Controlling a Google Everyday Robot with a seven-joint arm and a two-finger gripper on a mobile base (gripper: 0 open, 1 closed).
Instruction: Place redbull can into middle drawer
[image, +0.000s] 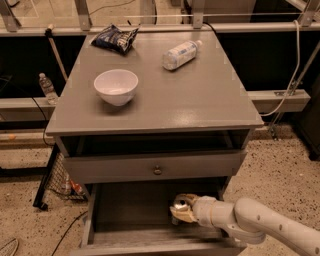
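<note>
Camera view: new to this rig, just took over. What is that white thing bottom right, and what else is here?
This is the only camera, looking down on a grey cabinet from the front. The white thing is the robot's one arm, reaching in from the lower right. Its two-finger gripper is inside the open middle drawer, closed around the redbull can, whose shiny top shows. Whether the can touches the drawer floor I cannot tell. The drawer front above, with a round knob, is shut. On top: a white bowl, a clear plastic bottle on its side and a dark snack bag.
</note>
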